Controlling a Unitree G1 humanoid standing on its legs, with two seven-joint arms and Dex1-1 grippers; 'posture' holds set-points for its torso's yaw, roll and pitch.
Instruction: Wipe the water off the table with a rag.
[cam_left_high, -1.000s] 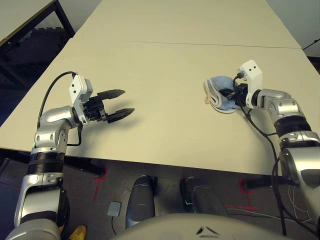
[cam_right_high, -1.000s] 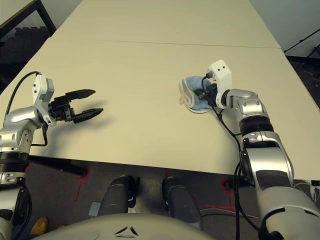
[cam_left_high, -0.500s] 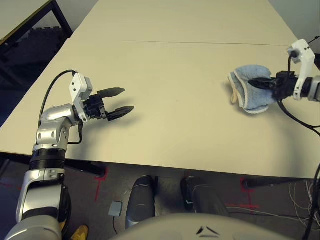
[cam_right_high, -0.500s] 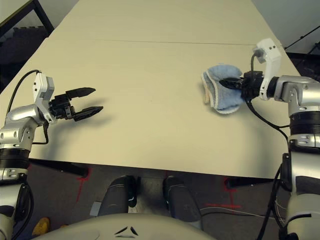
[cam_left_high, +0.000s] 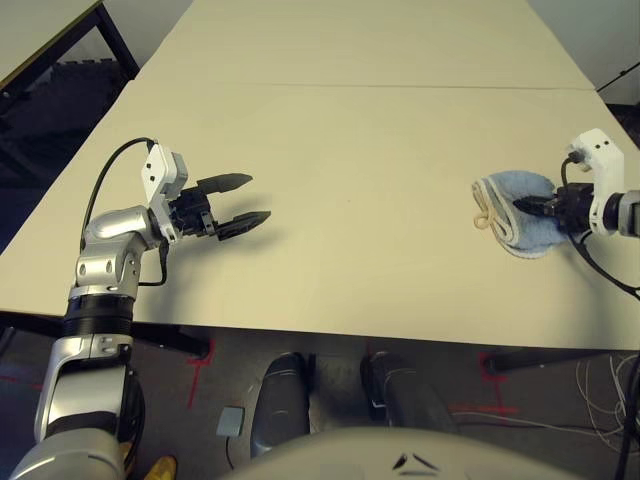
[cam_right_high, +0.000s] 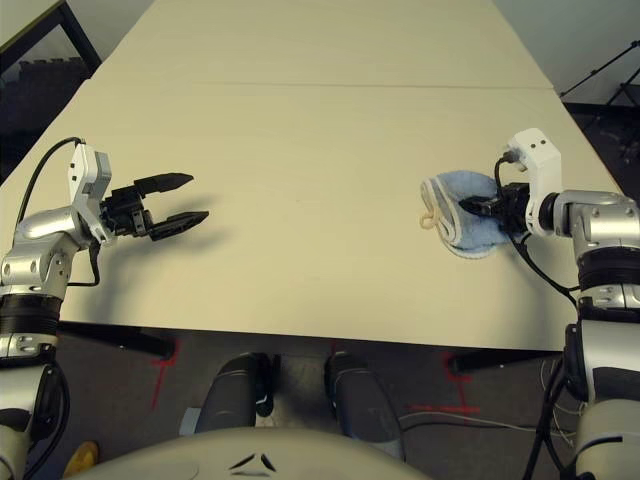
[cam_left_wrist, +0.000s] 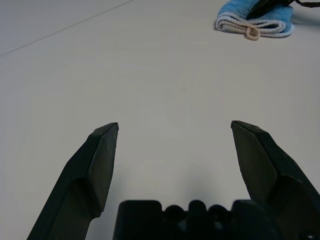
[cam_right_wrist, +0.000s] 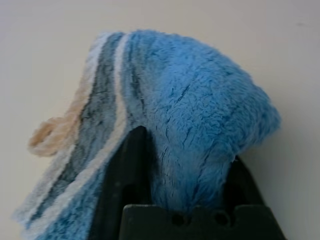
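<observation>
Probably ending the wipe, with black two-fingered right end effector (cam_right_high: 480, 206) half spread about folded light-blue terry rag (cam_right_high: 462, 185) on pale beige matte bench (cam_right_high: 300, 250); black left end effector (cam_left_high: 247, 203) wide, empty. Next, back off gently.

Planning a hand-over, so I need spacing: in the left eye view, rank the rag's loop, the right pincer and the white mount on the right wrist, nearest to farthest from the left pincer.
From the left pincer:
1. Rag's loop, on the rag's left side.
2. Right pincer, at the rag.
3. White mount, farther right, on the right wrist.
</observation>
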